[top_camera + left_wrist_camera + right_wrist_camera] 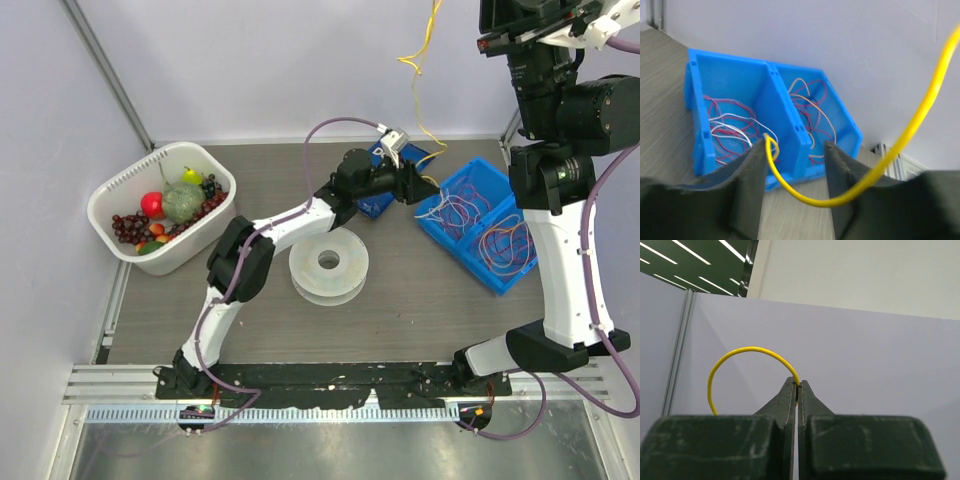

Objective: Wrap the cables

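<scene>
Right gripper [798,385] pinched shut on yellow cable [747,349], held high. Left gripper [795,147] half open, cable slack between fingers [752,190]; blue bin [730,75] just beyond.

The left gripper [795,150] stands with its dark jaws apart. A yellow cable [920,115] sags through the gap and curls just beside the left fingertip. Beyond it a blue bin [730,75] with two compartments holds loose white and red cables [730,131].
</scene>
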Controlling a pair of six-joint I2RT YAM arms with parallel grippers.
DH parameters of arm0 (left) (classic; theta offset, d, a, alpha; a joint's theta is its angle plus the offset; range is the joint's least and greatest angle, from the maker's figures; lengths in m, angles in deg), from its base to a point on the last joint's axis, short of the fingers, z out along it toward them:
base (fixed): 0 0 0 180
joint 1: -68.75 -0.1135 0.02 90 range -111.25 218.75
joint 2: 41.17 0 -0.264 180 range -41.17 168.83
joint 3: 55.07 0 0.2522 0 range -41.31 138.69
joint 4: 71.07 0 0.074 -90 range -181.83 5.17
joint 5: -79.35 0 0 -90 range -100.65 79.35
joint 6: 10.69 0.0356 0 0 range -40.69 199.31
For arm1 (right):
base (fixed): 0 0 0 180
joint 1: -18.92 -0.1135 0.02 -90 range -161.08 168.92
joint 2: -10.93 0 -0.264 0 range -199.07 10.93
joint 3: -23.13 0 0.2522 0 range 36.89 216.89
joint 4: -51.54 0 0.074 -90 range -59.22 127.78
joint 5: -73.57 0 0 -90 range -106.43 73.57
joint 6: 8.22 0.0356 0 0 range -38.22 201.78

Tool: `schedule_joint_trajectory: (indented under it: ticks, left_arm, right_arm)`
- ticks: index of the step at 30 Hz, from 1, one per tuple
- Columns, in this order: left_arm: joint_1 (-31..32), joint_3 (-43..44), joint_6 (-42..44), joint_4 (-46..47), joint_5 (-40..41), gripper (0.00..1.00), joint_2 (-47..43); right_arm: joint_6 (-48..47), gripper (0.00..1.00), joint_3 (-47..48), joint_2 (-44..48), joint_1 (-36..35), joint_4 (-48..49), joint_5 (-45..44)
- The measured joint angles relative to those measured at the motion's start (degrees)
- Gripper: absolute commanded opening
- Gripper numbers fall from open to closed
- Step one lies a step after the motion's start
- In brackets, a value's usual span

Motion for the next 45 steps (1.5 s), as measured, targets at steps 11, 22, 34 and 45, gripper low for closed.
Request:
schedule_joint_trajectory:
  ticks: [11,22,34,45]
  left_arm:
    - [-0.15,18.01,-2.38,-0.66,5.84,0.0,14.14]
    - [3.28,34.36,-6.49,-0.83,9.86,0.0,23.96]
    - [9.35,42.62,-10.64,-0.68,12.98,0.0,30.05]
    - [9.14,28.5,-20.65,1.03,9.66,0.0,22.67]
  right_arm:
    - [-0.79,0.01,-0.31,-0.42,0.0,0.02,-0.7]
    - [-2.34,0.01,-6.49,0.81,0.0,-0.39,-0.72]
    - [-4.17,0.01,-9.79,2.1,0.0,-3.23,-0.04]
    - [-4.5,0.01,-9.66,2.14,0.0,-4.28,0.55]
